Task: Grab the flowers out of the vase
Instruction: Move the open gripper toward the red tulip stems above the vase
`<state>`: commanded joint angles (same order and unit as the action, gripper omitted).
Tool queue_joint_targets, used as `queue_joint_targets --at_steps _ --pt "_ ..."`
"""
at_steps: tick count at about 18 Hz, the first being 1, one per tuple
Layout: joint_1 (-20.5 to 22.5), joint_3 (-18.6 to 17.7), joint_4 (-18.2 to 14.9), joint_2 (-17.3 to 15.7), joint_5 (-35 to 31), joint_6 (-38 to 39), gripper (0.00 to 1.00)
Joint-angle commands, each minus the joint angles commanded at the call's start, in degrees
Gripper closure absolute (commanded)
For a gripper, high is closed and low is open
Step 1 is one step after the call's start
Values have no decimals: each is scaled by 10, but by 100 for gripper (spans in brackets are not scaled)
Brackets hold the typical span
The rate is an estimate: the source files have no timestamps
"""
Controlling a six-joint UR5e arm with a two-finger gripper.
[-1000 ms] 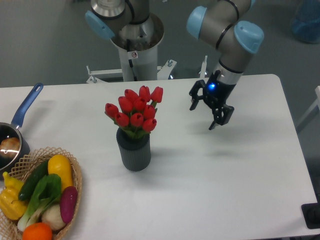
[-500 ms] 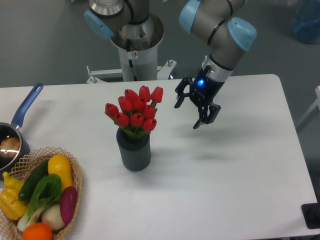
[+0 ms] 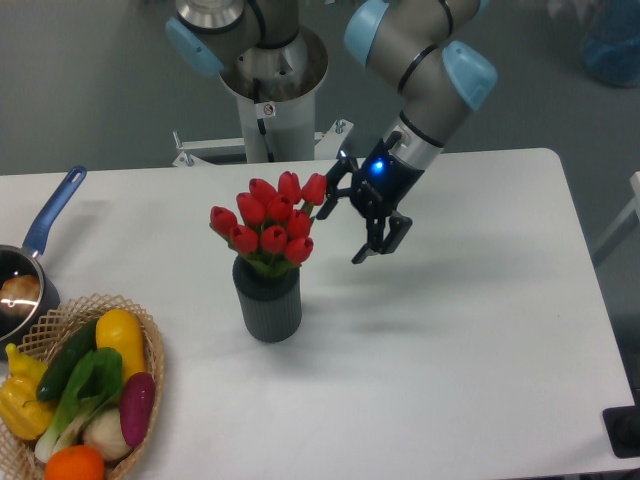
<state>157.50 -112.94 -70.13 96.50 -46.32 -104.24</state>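
The flowers [image 3: 270,225], a tight bunch of red tulip buds with a little green leaf showing under them, stand upright in the vase [image 3: 267,301], a small dark grey ribbed cylinder a bit left of the table's [image 3: 450,380] middle. At the far left a blue-handled saucepan [image 3: 28,270] sits at the table edge, and a wicker basket [image 3: 80,395] of coloured vegetables lies at the near left corner. Just right of the buds hangs the gripper [image 3: 350,225], tilted, blue light glowing, its two fingers spread wide and holding nothing, the farther finger close by the rightmost bud.
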Motion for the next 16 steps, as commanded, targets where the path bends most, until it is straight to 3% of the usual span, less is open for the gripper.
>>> queue_joint_targets --at_steps 11,16 --pt "-4 -8 1 -5 60 -3 0" --pt "-12 -9 -1 -15 55 1 0"
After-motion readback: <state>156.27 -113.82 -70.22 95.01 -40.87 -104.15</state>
